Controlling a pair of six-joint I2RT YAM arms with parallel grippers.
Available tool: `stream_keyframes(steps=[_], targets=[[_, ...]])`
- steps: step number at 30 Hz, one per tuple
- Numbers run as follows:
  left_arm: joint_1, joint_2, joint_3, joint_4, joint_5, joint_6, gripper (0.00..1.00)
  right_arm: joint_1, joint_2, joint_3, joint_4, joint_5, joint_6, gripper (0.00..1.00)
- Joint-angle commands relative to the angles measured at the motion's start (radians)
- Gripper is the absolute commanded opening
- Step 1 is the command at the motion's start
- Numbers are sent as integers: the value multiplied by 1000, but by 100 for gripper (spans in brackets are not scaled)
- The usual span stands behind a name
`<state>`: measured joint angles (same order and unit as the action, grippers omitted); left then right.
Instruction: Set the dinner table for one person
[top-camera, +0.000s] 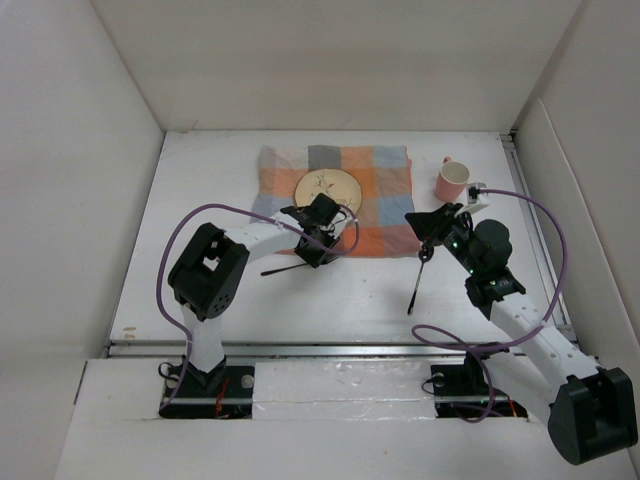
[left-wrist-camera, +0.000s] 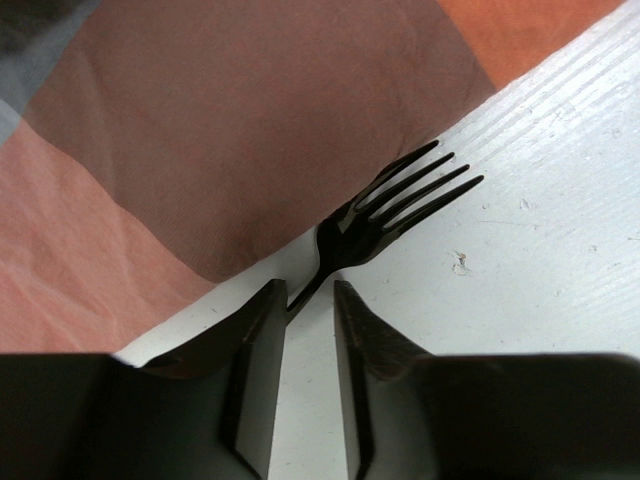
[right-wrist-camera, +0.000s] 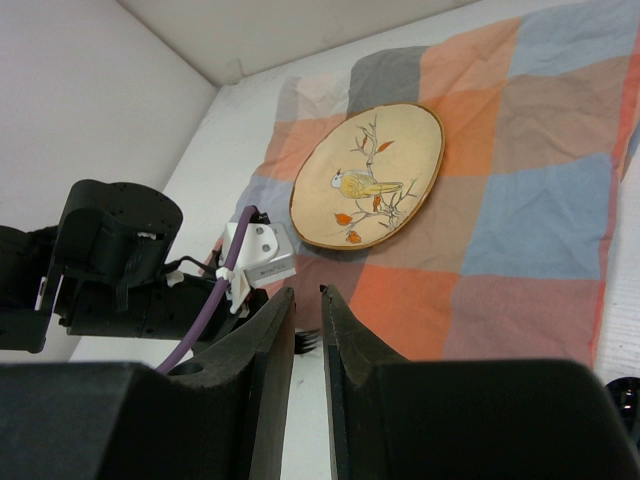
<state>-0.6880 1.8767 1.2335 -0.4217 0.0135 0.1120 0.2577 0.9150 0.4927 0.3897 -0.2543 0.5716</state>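
Observation:
A black fork (left-wrist-camera: 375, 215) lies on the white dinner table (top-camera: 330, 300), its tines at the edge of the orange-blue checked cloth (top-camera: 385, 205). Its handle (top-camera: 275, 270) points left. My left gripper (left-wrist-camera: 308, 290) is low over the fork's neck with its jaws apart; the handle runs under the left finger. It also shows in the top view (top-camera: 318, 250). A tan plate with a bird (top-camera: 328, 187) sits on the cloth. My right gripper (right-wrist-camera: 307, 295) is empty, its jaws narrowly apart, over the cloth's right edge (top-camera: 412, 222). A black utensil (top-camera: 417, 282) lies on the table below it.
A pink cup (top-camera: 452, 181) stands at the back right of the table, beside the cloth. White walls enclose the table on the left, back and right. Purple cables loop off both arms. The left arm's wrist (right-wrist-camera: 120, 260) shows in the right wrist view.

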Motion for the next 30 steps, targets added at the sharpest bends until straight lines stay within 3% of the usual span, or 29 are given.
stream_keyframes(steps=[1,5,12,18,21,25,30], targets=[[-10,73,-23,-61,12,32,20,11,-11,37,23,15,-19,23],[-10,45,-43,-94,63,12,0,11,-25,38,9,36,-24,23],[-19,-53,-89,-108,178,-21,0,11,-19,40,8,43,-21,23],[-19,-273,-37,-106,338,-17,0,11,-15,40,5,52,-24,23],[39,-355,9,-24,274,-139,0,11,-13,40,5,56,-24,23],[201,-375,53,112,108,-274,0,11,-5,43,5,53,-27,23],[289,-120,323,55,82,-268,0,11,5,41,9,50,-29,23]])
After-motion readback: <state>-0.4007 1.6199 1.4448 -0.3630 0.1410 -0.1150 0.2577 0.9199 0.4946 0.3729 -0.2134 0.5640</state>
